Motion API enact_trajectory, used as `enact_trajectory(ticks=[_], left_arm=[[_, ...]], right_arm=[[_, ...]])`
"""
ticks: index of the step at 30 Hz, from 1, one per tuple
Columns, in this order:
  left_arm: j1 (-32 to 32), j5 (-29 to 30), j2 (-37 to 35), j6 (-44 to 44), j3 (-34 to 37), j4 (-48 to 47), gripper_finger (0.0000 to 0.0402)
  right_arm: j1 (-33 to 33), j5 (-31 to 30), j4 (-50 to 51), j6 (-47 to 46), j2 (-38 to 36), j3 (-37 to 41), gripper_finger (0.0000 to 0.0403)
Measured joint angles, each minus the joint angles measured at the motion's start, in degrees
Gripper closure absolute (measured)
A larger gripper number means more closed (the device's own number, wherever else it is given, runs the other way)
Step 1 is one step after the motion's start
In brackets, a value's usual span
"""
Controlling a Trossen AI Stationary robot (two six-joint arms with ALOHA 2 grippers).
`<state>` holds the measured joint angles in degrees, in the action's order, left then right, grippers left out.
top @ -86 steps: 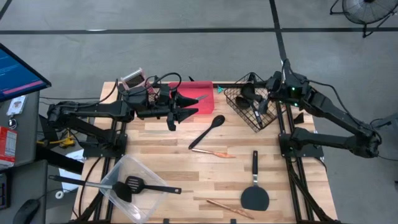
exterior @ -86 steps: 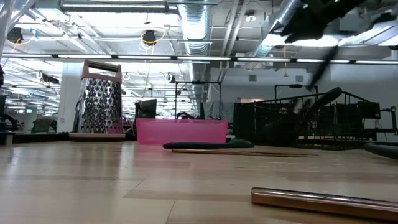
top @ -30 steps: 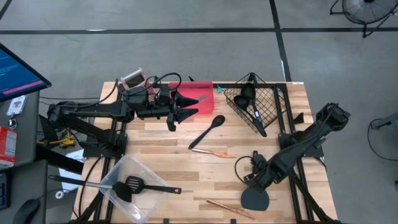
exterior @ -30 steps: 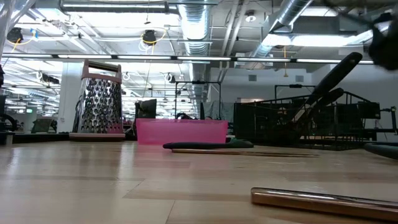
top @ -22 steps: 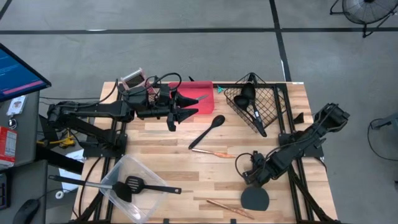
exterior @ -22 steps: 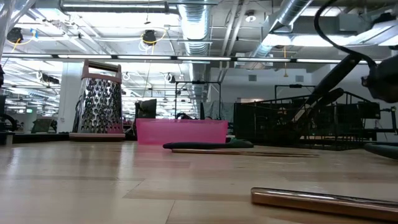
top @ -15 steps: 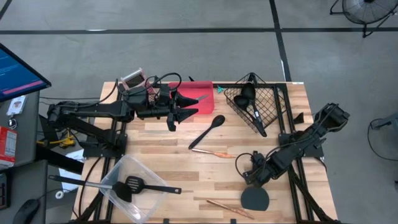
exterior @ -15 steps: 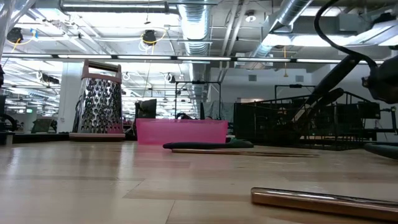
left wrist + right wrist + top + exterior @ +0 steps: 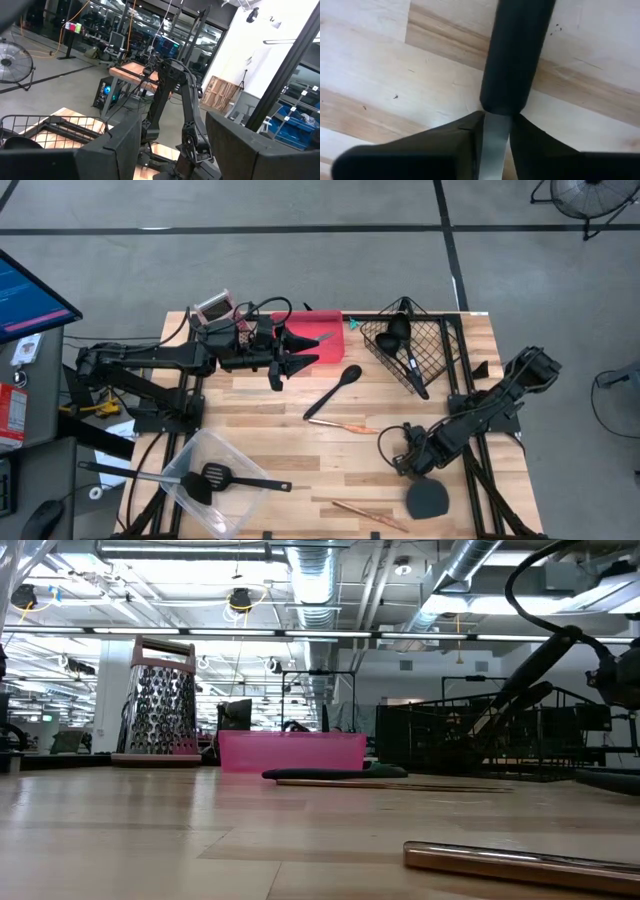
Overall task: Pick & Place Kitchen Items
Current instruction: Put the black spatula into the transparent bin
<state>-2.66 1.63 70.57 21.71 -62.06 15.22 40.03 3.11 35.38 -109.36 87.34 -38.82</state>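
A black spatula with a round blade (image 9: 430, 498) lies at the table's near right. My right gripper (image 9: 403, 463) is low over its handle and shut on it; the handle shows in the right wrist view (image 9: 515, 55). My left gripper (image 9: 300, 350) hangs open and empty over a pink tray (image 9: 322, 325) at the far side, and its two fingers stand apart in the left wrist view (image 9: 172, 150). A black spoon (image 9: 335, 392) and a copper-coloured piece (image 9: 345, 425) lie flat mid-table. Another copper piece (image 9: 360, 513) lies near the front edge. My right gripper pinches a thin grey strip (image 9: 495, 135) between its two fingers (image 9: 455, 135), just where the thick black handle ends. The fingers point almost straight down. The handle runs on past the fingertips, close over the wood. I cannot tell whether the blade is lifted.
A black wire basket (image 9: 432, 340) at the far right holds a ladle and other black utensils. A clear tub (image 9: 240, 505) at the near left holds a slotted turner and another utensil. A metal grater with a pink top (image 9: 213, 309) stands at the far left.
My right gripper has moved toward the table's near side and down to the spatula's handle. The spatula has turned about: its blade has swung toward the table's right edge while the handle end is now under the gripper.
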Motion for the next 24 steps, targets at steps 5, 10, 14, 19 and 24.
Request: enact_trajectory(ticks=[5, 10, 14, 19, 24], left_arm=[[0.0, 0.0, 0.0, -0.02, 0.0, 0.0, 0.0198], [0.0, 0.0, 0.0, -0.02, 0.0, 0.0, 0.0198], [0.0, 0.0, 0.0, -0.02, 0.0, 0.0, 0.0198], [0.0, 0.0, 0.0, -0.02, 0.0, 0.02, 0.0198], [0.0, 0.0, 0.0, -0.02, 0.0, 0.04, 0.0198]], right_arm=[[0.02, -0.15, -0.01, 0.25, -1.86, 0.19, 0.0334], [0.13, -0.11, 0.62, 0.97, -4.16, 0.43, 0.0331], [0.11, -0.34, -1.21, 2.71, -6.46, 0.43, 0.0331], [0.09, -3.78, -5.98, 5.91, -9.81, 0.33, 0.0331], [0.07, -7.57, -11.09, 10.15, -13.51, 0.3, 0.0331]])
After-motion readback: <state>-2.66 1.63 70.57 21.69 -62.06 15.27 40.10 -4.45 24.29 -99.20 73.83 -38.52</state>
